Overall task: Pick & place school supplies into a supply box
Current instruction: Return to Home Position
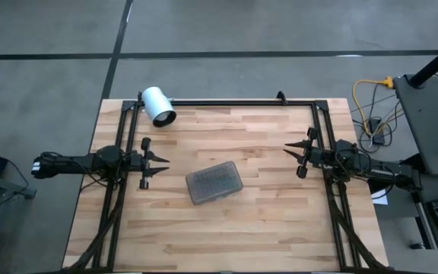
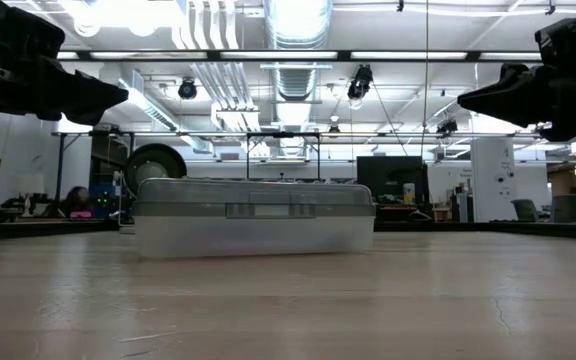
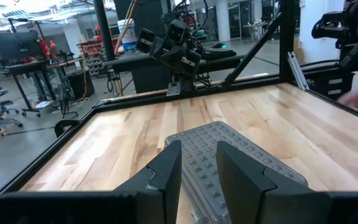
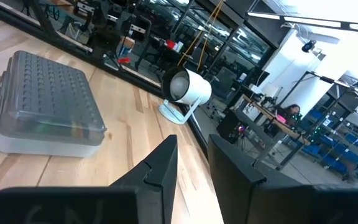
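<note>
The supply box (image 1: 215,183), a clear case with a grey dotted lid, lies shut and flat on its base in the middle of the wooden table, turned slightly askew. In the right wrist view, the school supplies show only as faint coloured streaks through its clear wall (image 4: 45,129). My left gripper (image 1: 164,160) hangs level above the table's left side, open, pointing at the box (image 3: 241,149) with nothing between its fingers. My right gripper (image 1: 286,147) hangs level above the right side, open and empty, rolled a little to one side.
A white cylinder (image 1: 158,105) stands at the far left corner of the table, just inside the black frame rail (image 1: 226,101) that runs round the table's far and side edges. Bare wood (image 1: 226,236) lies all round the box.
</note>
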### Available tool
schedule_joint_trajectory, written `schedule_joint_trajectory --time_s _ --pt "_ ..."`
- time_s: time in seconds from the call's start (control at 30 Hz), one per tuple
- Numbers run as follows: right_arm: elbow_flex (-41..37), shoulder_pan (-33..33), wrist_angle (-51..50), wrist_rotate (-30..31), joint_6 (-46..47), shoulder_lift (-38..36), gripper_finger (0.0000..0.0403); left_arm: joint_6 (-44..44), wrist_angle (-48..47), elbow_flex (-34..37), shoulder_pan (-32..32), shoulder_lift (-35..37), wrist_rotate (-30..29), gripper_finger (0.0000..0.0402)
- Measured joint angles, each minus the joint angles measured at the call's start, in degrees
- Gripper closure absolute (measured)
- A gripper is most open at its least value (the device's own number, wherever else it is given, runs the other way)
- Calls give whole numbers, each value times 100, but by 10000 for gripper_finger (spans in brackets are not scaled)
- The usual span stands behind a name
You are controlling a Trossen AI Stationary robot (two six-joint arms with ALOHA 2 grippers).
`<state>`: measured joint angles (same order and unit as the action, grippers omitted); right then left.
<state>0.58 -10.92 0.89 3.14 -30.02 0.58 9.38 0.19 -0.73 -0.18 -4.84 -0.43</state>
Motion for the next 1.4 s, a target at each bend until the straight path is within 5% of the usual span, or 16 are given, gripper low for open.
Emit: schedule_joint_trajectory --time_s 1.4 --pt "0 0 0 -9 -2 -4 328 -3 4 4 0 0 0 315"
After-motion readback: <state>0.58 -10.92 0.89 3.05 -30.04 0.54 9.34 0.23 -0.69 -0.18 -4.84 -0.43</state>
